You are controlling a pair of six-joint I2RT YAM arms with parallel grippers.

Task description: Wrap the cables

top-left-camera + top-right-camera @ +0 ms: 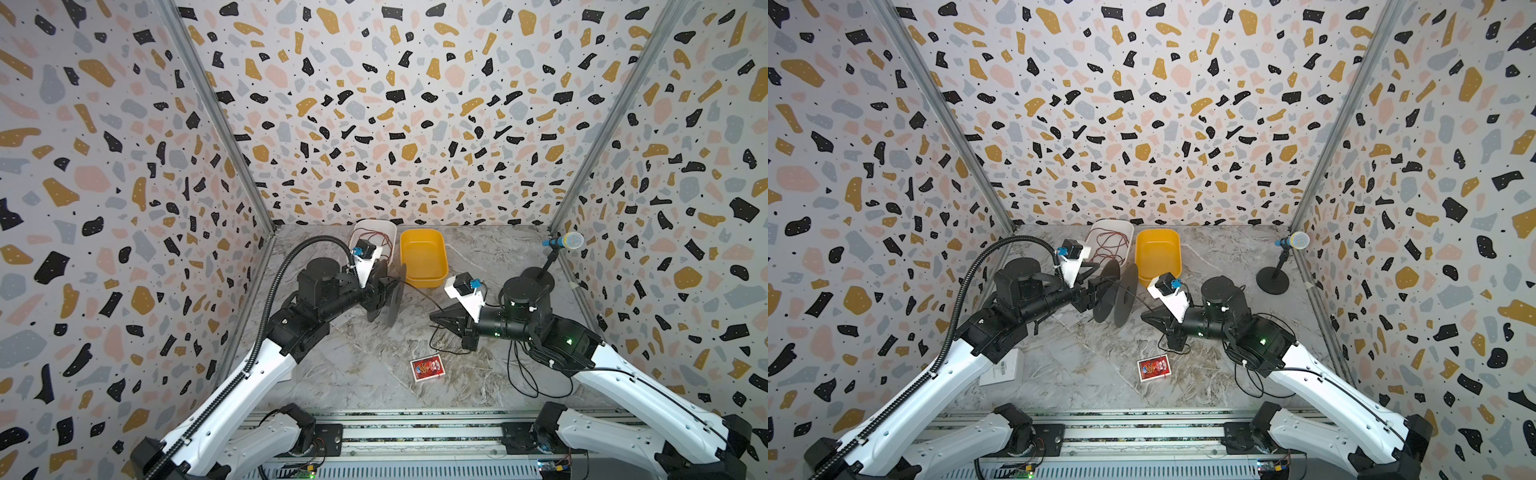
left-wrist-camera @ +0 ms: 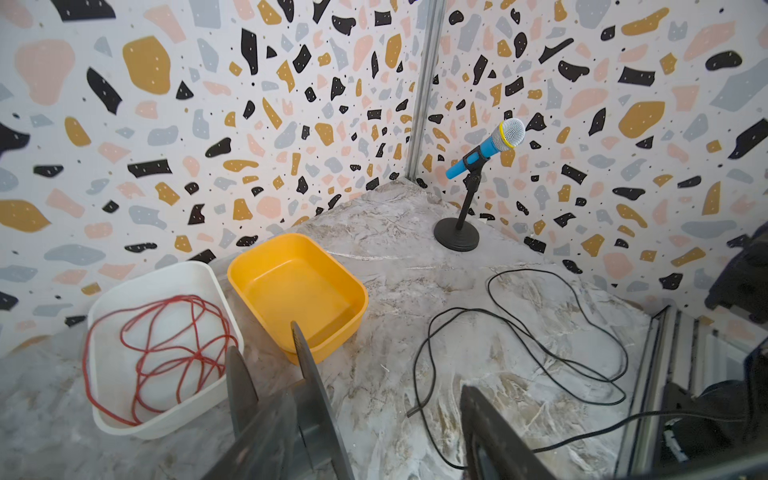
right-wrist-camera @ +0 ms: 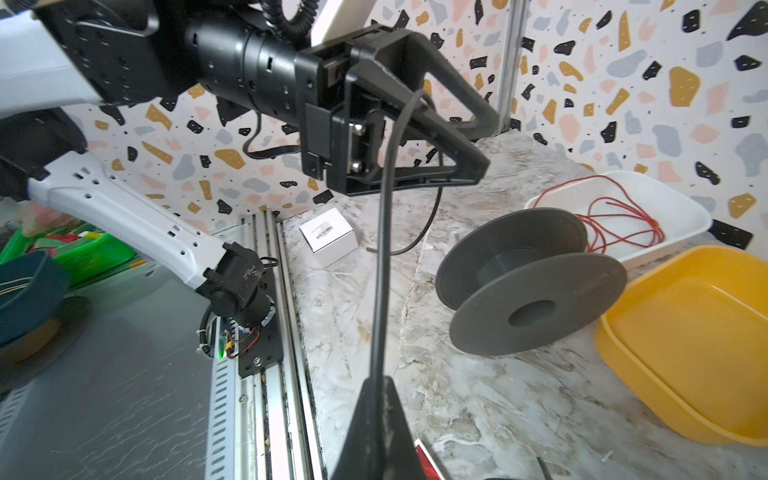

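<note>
a white box (image 3: 328, 235) lies by the rail, under the left arm. the left claw (image 3: 489, 145) hangs over the table with its jaws apart, gripping nothing. behind it a white tub (image 2: 158, 424) holds a tangle of red wire (image 2: 166, 332). a grey spool (image 3: 528, 282) stands on edge below the left claw, clear of it in the right wrist view, with the yellow tub (image 2: 299, 291) just beyond; its hub looks bare. the cable (image 3: 381, 249) rises from the right claw and crosses in front of the left claw, and a loose end curls down below it. the rest lies in loops on the table by the right arm. a red card pack (image 1: 427, 368) lies near those loops. the right claw (image 3: 376, 390) is pinched tight on the cable. a mic (image 2: 486, 149) on a stand fills the far right corner.
</note>
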